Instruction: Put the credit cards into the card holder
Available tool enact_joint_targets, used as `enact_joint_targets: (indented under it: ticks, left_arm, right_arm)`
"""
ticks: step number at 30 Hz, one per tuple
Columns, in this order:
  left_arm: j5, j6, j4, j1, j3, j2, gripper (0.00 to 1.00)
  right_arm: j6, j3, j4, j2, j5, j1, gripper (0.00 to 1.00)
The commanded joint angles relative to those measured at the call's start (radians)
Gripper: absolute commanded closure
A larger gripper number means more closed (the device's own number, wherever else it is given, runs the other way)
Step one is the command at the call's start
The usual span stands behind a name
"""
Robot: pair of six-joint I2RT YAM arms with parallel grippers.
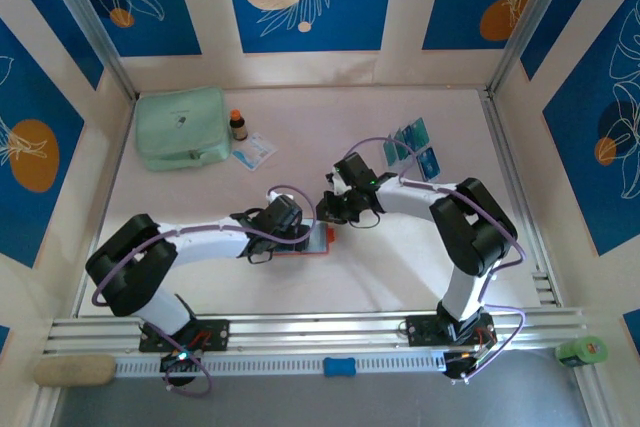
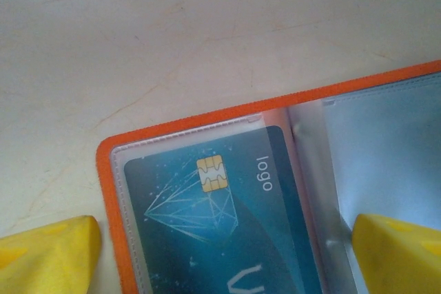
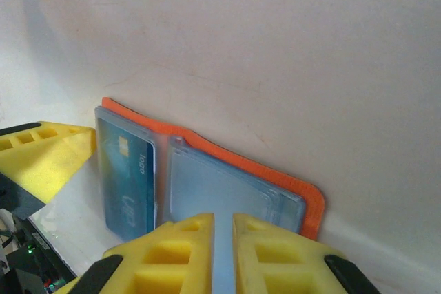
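Observation:
The orange card holder [image 1: 318,244] lies open and flat in the middle of the table. A teal credit card [image 2: 207,225] with a gold chip sits in its left clear pocket [image 3: 127,177]; the right pockets [image 3: 227,191] look pale. My left gripper [image 1: 293,230] hovers over the left half, open, its yellow fingertips [image 2: 48,253] wide apart on either side of the pocketed card. My right gripper [image 3: 222,239] is low over the right pockets, its jaws a narrow slit apart with nothing between them. More credit cards [image 1: 412,139] lie loose at the back right.
A mint-green zip pouch [image 1: 182,127] sits at the back left, with a small brown bottle [image 1: 238,125] and a white-and-blue packet [image 1: 255,150] beside it. Patterned walls enclose the table. A rail [image 1: 320,332] runs along the near edge.

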Motion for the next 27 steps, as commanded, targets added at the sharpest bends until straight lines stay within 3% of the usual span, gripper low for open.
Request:
enact_joint_targets:
  ticks: [1, 10, 16, 27]
  left_arm:
    - [-0.002, -0.002, 0.007, -0.01, -0.02, 0.012, 0.07]
    - [-0.009, -0.001, -0.013, -0.01, -0.007, -0.042, 0.0]
    - [-0.014, 0.013, -0.033, -0.01, 0.015, -0.082, 0.0]
    - [-0.032, 0.037, -0.053, -0.01, 0.021, -0.065, 0.0]
  right_arm:
    - [0.024, -0.029, -0.003, -0.01, -0.004, 0.009, 0.83]
    - [0.012, -0.027, -0.022, -0.019, 0.008, 0.017, 0.88]
    - [-0.018, 0.006, -0.065, -0.029, 0.021, 0.018, 0.95]
    - [-0.026, 0.035, -0.075, 0.022, 0.019, 0.032, 0.98]
